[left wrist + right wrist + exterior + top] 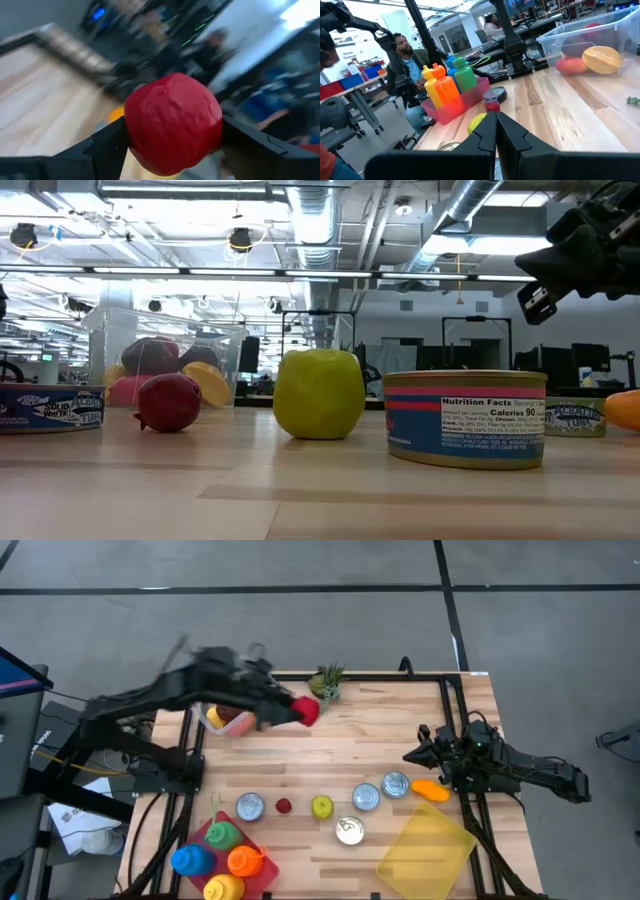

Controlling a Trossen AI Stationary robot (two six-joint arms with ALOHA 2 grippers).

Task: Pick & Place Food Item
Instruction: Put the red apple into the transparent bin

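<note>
My left gripper is shut on a round red fruit, just right of a clear bin near the table's far left. The bin holds several food pieces, among them a yellow one and a red one. On the table stand a green apple, a small dark red fruit and an orange food piece. My right gripper is shut and hovers at the right side of the table, beyond the orange piece, touching nothing. My left gripper pinches the red fruit between its two fingers, one on each side of its widest part. The fingers reach it from the table's left. The fruit is lifted clear of the table.
Several tuna cans stand along the near middle. A pink tray with coloured bottles sits at the near left, a yellow translucent container at the near right and a small plant at the far edge. A seated person is beyond the table.
</note>
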